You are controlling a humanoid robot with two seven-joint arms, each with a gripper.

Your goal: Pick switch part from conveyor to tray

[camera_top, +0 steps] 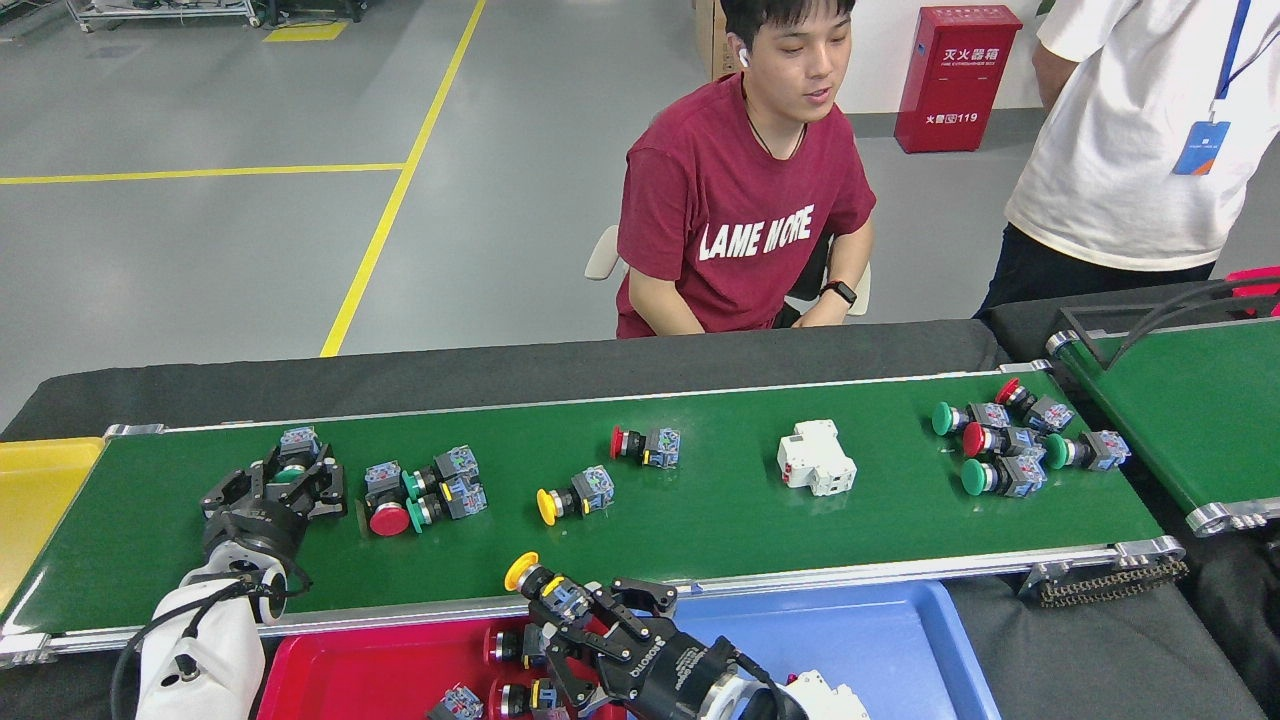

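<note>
My right end effector [560, 605] is clamped on a yellow-capped switch part [540, 586] above the red tray [380, 670]. My left end effector [285, 480] straddles a green switch part [295, 455] on the conveyor [700, 520], fingers closed on it.

I read "LAME MORE" in white on the seated person's maroon T-shirt [745, 200]. The red cabinet [955, 75] behind carries white Chinese characters and the number 119. My right gripper [600, 625] bears "ROBOTIQ".
</note>
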